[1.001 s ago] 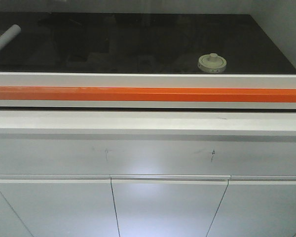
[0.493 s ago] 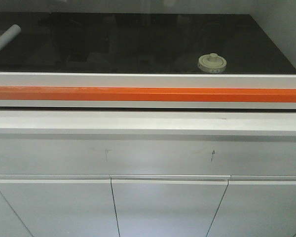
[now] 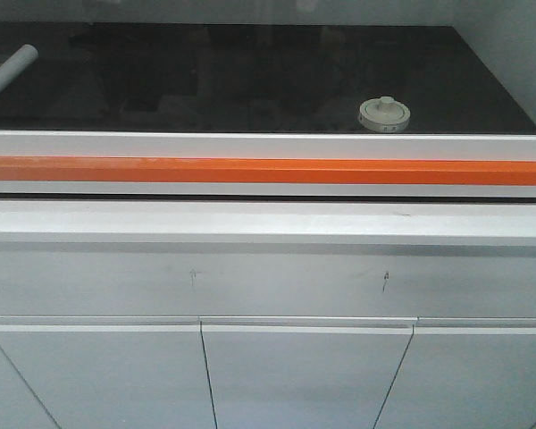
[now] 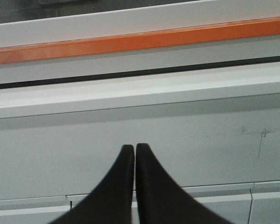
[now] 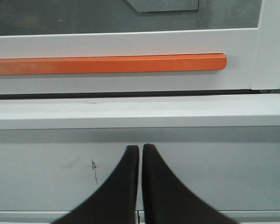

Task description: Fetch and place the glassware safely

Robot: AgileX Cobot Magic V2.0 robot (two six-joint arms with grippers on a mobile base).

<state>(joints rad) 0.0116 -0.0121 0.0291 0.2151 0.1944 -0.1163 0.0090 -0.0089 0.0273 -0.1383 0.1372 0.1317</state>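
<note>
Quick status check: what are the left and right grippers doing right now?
Left gripper: closed, fingertips together, holding nothing.
Right gripper: closed, only a thin slit between the fingertips, holding nothing.

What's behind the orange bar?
On the dark surface: the jar at right, only its cream lid showing, body hidden by the white frame; a white tube far left.

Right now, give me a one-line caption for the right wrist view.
Right tool, shut and empty, faces the white cabinet front below the orange bar.
</note>
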